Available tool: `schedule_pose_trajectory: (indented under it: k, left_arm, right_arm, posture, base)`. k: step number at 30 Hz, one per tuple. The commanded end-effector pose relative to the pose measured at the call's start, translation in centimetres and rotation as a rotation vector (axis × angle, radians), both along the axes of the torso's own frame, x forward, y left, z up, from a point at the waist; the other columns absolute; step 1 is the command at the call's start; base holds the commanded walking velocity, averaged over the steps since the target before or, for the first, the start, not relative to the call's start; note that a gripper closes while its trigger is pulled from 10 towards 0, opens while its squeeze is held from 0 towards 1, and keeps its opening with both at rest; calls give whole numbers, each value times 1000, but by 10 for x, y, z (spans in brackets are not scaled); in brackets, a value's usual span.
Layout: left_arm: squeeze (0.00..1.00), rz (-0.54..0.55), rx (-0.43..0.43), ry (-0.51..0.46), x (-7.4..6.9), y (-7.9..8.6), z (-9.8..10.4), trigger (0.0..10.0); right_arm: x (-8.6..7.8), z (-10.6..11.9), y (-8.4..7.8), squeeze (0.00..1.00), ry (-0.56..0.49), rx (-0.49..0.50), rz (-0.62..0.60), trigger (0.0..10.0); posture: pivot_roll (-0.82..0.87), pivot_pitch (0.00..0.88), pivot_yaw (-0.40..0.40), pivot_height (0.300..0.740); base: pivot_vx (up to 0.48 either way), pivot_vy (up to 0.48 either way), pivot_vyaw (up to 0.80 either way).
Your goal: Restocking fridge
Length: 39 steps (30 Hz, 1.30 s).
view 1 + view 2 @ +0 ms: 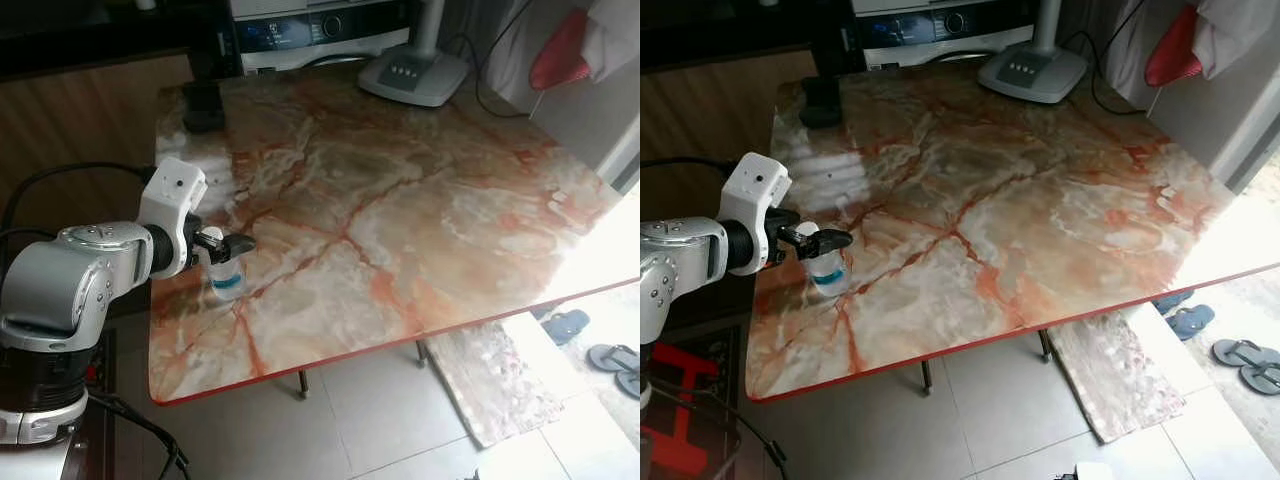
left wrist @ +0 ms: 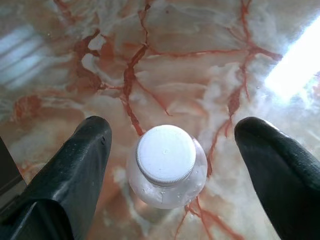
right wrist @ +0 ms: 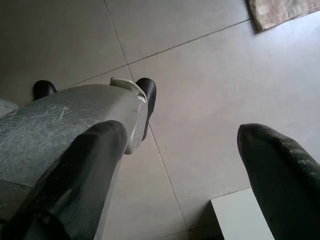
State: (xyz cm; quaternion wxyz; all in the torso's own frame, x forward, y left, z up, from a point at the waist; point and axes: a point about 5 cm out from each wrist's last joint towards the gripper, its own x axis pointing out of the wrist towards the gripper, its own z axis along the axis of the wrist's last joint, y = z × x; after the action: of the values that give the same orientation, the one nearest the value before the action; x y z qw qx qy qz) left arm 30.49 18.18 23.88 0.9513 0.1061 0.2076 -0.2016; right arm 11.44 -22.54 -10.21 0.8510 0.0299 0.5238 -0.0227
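Note:
A small clear bottle (image 1: 226, 278) with a white cap (image 2: 165, 154) and a blue label stands upright on the marble table (image 1: 400, 210), near its left front corner. My left gripper (image 1: 222, 246) hovers over it, open, one black finger (image 2: 75, 170) on each side of the cap without touching it. My right gripper (image 3: 175, 170) hangs idle and open above the tiled floor.
A white fan base (image 1: 414, 75) stands at the table's far edge, and a dark object (image 1: 203, 106) sits at the far left corner. An appliance (image 1: 320, 30) stands behind. Sandals (image 1: 617, 362) and a floor mat (image 1: 488, 385) lie on the floor to the right.

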Motion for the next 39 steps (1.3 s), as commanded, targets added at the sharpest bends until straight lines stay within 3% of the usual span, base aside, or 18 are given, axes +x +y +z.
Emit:
schedule_pose_trajectory:
  k: [1,2,3,4,8,9,12,13,21,24,26,27,39]
  left_arm:
    - [0,23,11,14,0,3,-4,0]
    - [0,32,14,11,0,4,-4,3686]
    - [0,32,14,11,0,4,-4,3686]
    - [0,39,15,10,1,4,-4,10000]
    - [0,40,21,7,0,5,-4,10000]
    - [0,42,22,6,0,5,-4,4549]
    - [0,49,30,1,1,7,-4,4078]
    - [0,50,31,1,1,7,-4,3412]
    - [0,44,29,-8,1,5,-2,3255]
    - [0,44,33,-11,2,5,-2,510]
    - [0,44,35,-14,2,5,-2,510]
    - [0,43,35,-18,2,5,-1,0]
    - [0,26,34,-17,0,2,-2,0]
  right_arm:
    - [-7,-2,0,0,29,2,11,10000]
    - [-7,-2,0,0,30,2,13,10000]
    - [-7,-2,0,0,30,2,13,10000]
    - [-7,-2,0,0,30,1,16,10000]
    - [-7,-2,0,0,30,1,19,10000]
    - [-7,-2,-1,0,30,1,19,10000]
    - [-7,-2,0,0,30,1,23,10000]
    - [-7,-2,0,0,30,1,23,10000]
    - [-6,-2,0,0,29,2,23,10000]
    - [-6,-2,0,0,30,1,24,10000]
    - [-6,-2,0,0,29,1,23,10000]
    - [-6,-2,0,0,29,2,25,10000]
    - [-6,-2,0,0,32,3,27,10000]
  posture:
    - [168,129,-10,740]
    - [169,127,-12,740]
    - [169,127,-12,740]
    - [171,128,-12,740]
    - [172,126,-13,740]
    - [174,126,-13,740]
    - [176,124,-14,740]
    - [176,124,-14,740]
    - [174,124,-14,740]
    - [176,123,-14,740]
    - [176,123,-14,740]
    - [176,124,-14,740]
    - [176,123,-14,740]
  base:
    - [0,0,0]
    - [0,0,0]
    - [0,0,0]
    - [0,0,0]
    - [0,0,0]
    - [0,0,0]
    - [0,0,0]
    - [0,0,0]
    - [0,0,0]
    - [0,0,0]
    - [0,0,0]
    - [0,0,0]
    - [0,0,0]
